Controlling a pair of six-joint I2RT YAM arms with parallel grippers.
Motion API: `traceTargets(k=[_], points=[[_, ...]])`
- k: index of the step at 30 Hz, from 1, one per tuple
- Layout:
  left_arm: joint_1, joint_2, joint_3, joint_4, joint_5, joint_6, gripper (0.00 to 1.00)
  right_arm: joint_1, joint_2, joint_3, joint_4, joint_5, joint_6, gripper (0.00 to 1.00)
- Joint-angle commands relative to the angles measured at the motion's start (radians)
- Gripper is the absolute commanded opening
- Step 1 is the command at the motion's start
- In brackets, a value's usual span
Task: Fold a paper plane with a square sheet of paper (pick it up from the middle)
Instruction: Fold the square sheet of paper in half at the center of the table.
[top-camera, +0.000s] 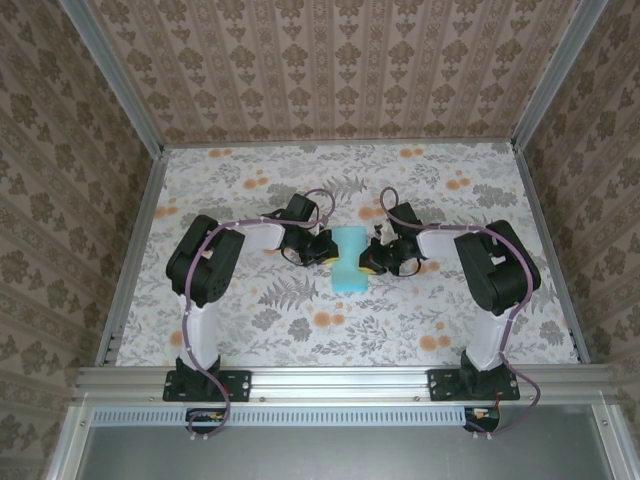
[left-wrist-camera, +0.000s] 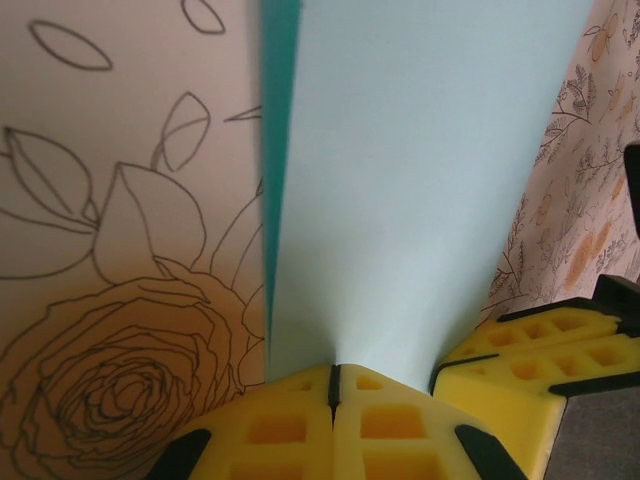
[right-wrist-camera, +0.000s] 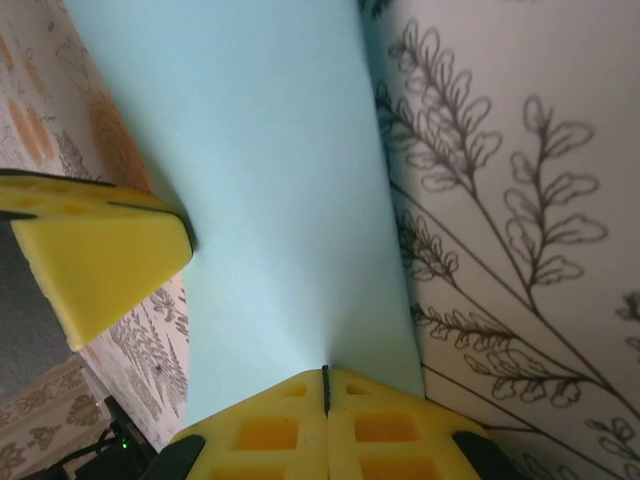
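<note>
Square sheet of paper (top-camera: 349, 258) pinched between left gripper (left-wrist-camera: 334, 385), right gripper (right-wrist-camera: 325, 385).

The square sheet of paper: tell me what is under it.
The floral tabletop shows all round the square sheet of paper; the patch directly beneath it is covered.

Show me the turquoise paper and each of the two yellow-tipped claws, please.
square sheet of paper (top-camera: 349, 258), top external view, middle of the sheet.
left gripper (left-wrist-camera: 334, 372), left wrist view, seam between its closed yellow fingertips.
right gripper (right-wrist-camera: 325, 375), right wrist view, seam between its closed yellow fingertips.
</note>
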Motion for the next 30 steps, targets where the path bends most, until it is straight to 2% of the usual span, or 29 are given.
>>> traceTargets(k=[1, 3, 9, 14, 24, 30], points=[[0.003, 0.128, -0.081, -0.234, -0.187, 0.014, 0.0, -0.012, -0.031, -0.053, -0.141, 0.013, -0.034, 0.06], [0.003, 0.127, -0.083, -0.232, -0.188, 0.014, 0.0, -0.019, -0.053, -0.064, -0.15, 0.032, -0.045, 0.07], [0.003, 0.13, -0.078, -0.232, -0.187, 0.019, 0.0, 0.022, -0.057, 0.038, -0.104, -0.03, -0.022, 0.07], [0.002, 0.13, -0.076, -0.232, -0.189, 0.02, 0.0, 0.049, -0.015, 0.07, -0.077, -0.033, 0.007, 0.07], [0.002, 0.133, -0.075, -0.231, -0.195, 0.02, 0.0, 0.062, -0.021, -0.045, -0.086, -0.011, -0.006, 0.07], [0.003, 0.138, -0.075, -0.229, -0.198, 0.024, 0.0, 0.062, -0.08, -0.162, -0.09, 0.003, 0.004, 0.07]])
